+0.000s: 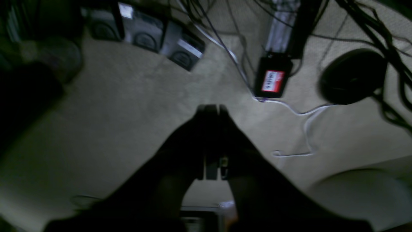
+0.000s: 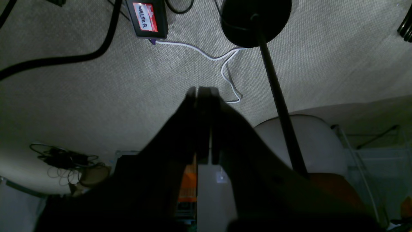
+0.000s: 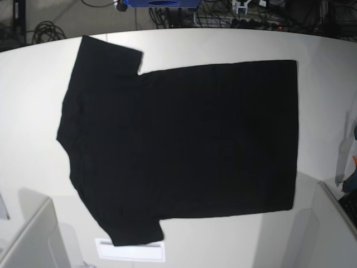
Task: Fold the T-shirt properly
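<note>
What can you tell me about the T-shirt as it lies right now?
The T-shirt is plain black cloth, spread flat and unfolded on the white table. It lies sideways in the base view: collar end left, straight hem right, one short sleeve toward the top, the other toward the bottom edge. No print shows on the upward side. Only the table touches it; neither pincer appears in that view.

T-shirt (image 3: 184,151): large, black, short-sleeved, plain side up. Spread flat on white worktop (image 3: 33,100), nearly wrinkle-free. Collar end at base view's left, hem at right; one sleeve toward far edge, other toward near edge.
</note>
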